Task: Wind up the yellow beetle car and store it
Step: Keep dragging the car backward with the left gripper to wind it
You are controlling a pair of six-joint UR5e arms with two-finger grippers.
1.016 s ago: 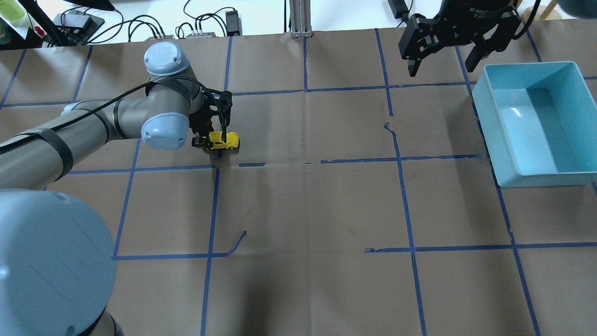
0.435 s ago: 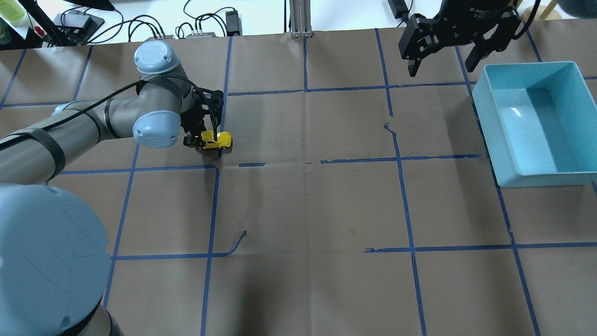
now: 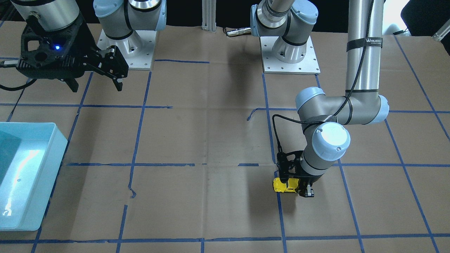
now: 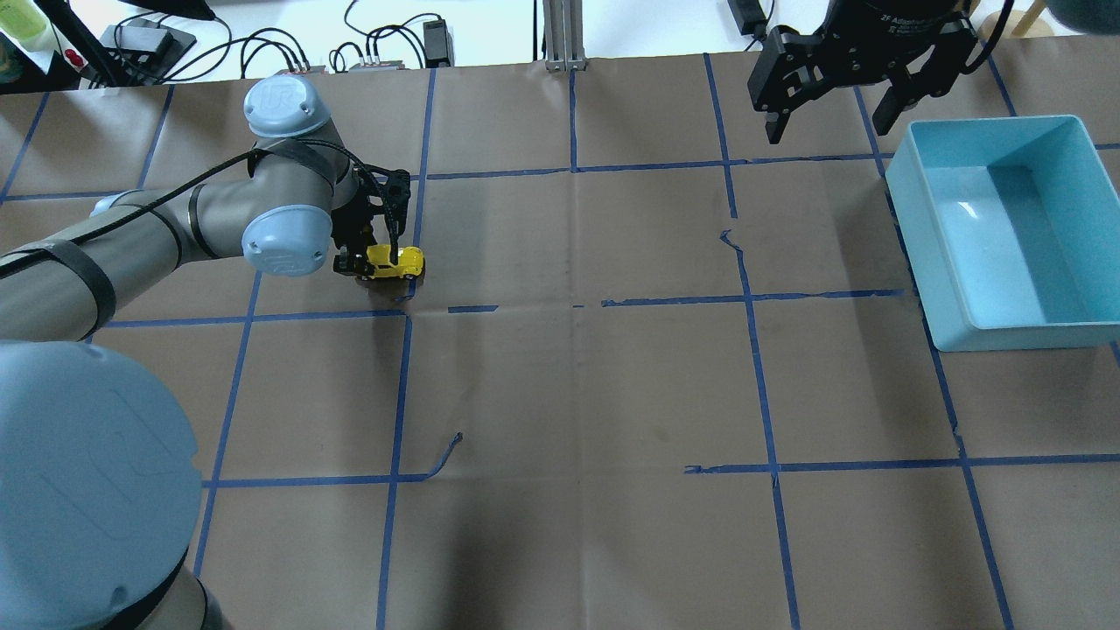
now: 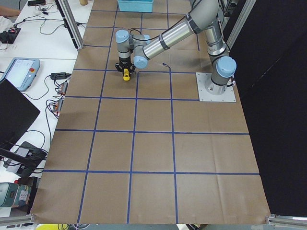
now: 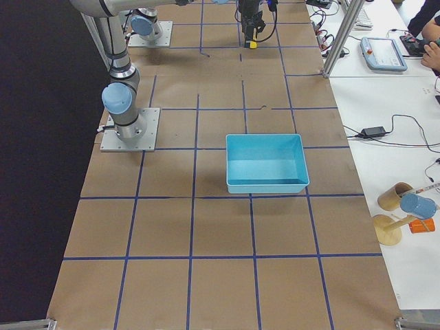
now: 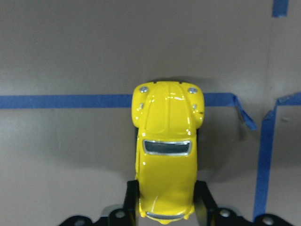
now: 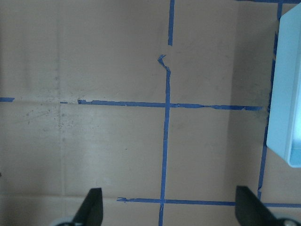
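The yellow beetle car [image 4: 398,262] stands on the brown paper table, nose toward the overhead view's right. My left gripper [image 4: 374,261] is shut on its rear half. In the left wrist view the car [image 7: 167,150] lies between the two fingers [image 7: 131,207], over a blue tape line. It also shows in the front view [image 3: 285,185] under the left gripper [image 3: 299,188]. My right gripper [image 4: 827,131] hangs open and empty above the table at the far right, jaws wide apart in the right wrist view [image 8: 171,212].
A light blue bin [image 4: 919,245] stands open on the table, next to the right gripper; it also shows in the front view [image 3: 52,158]. Blue tape lines grid the paper [image 4: 577,385]. Cables and boxes lie beyond the far edge.
My left gripper has dragged the car to the left along the table, tail first. The right arm has not moved.
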